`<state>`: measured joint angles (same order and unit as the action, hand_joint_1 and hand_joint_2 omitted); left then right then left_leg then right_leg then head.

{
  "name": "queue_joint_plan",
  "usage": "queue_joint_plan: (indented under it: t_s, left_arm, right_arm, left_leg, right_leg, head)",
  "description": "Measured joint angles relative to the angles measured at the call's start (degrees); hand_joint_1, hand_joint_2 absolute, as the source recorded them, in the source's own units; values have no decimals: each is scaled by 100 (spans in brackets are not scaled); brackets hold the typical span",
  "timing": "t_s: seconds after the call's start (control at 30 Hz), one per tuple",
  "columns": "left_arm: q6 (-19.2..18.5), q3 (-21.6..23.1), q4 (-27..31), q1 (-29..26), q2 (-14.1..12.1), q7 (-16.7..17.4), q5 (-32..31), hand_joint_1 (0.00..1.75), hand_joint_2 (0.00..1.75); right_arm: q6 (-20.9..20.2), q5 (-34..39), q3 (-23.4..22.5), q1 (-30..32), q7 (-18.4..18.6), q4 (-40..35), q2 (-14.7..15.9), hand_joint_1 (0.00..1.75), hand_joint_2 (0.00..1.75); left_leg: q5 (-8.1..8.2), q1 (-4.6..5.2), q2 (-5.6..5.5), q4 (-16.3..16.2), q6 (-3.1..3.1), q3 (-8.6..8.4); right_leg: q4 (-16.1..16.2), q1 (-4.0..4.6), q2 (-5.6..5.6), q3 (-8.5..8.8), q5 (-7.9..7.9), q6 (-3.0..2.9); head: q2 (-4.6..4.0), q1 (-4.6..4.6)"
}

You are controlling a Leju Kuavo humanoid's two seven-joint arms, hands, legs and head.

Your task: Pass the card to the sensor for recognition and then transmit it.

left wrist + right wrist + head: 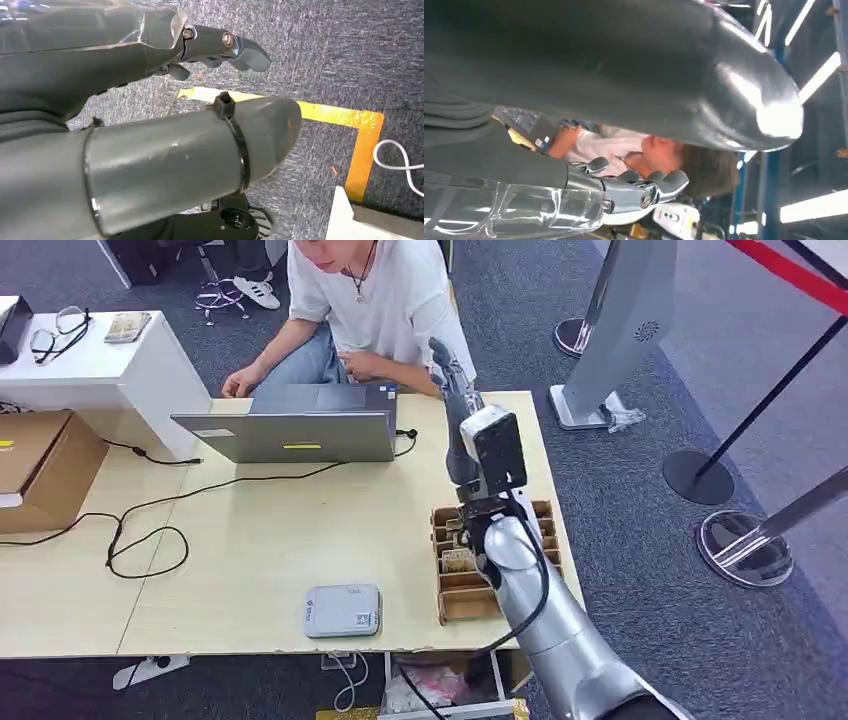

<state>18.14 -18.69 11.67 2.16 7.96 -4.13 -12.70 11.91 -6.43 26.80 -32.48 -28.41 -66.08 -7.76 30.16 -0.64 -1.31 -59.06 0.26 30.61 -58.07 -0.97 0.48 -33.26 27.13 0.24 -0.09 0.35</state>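
From the head view, the right hand (452,375) is reaching up over the pale wooden table (250,540), fingers spread apart and holding nothing; below its wrist, the cardboard card tray (470,590) is sitting, with a card (458,560) in it (small, details unclear). Nearer the robot and left of the hand, the grey card sensor (343,610) is lying flat. Beyond the hand, a person (370,300) is sitting at a laptop (290,425).

At the left wrist, the left hand (150,90) is hanging over grey carpet (325,50) with yellow floor tape (360,140), fingers loosely apart, empty.

At the right wrist, the fingers (659,182) are extending toward the person.
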Motion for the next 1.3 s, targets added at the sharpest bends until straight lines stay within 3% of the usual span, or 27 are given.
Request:
queue_joint_plan:
  t_s: [0.13,0.4,0.6,0.93,1.3]
  left_arm:
    - [26,0,0,0,9,0,-22,0,0]
    - [24,2,0,1,9,0,-96,0,0]
    - [24,2,0,2,9,0,-101,0,0]
    - [24,-13,0,-1,9,2,-46,0,0]
    - [-24,-61,0,-5,9,-18,4,0,0]
  right_arm:
    - [109,-28,2,117,-57,-168,96,0,0]
    - [-556,282,44,305,79,-428,345,0,0]
    - [-667,271,87,473,35,-638,461,0,0]
    - [389,-1365,2,1096,149,-1127,887,0,0]
    - [739,-2544,-525,2022,428,-2013,1607,0,0]
  left_leg:
    - [0,0,-1,0,0,0]
    - [0,0,-1,0,0,1]
    - [0,0,0,0,0,1]
    - [1,1,-5,0,1,3]
    - [5,1,-4,0,1,4]
  right_leg:
    - [0,0,-1,0,0,0]
    - [0,0,-1,0,0,0]
    - [0,0,0,-1,0,0]
    - [4,-1,-6,-1,1,1]
    - [6,-1,-9,-2,2,2]
  head:
    - [0,0]
    - [0,0]
    - [0,0]
    - [0,2]
    - [0,0]
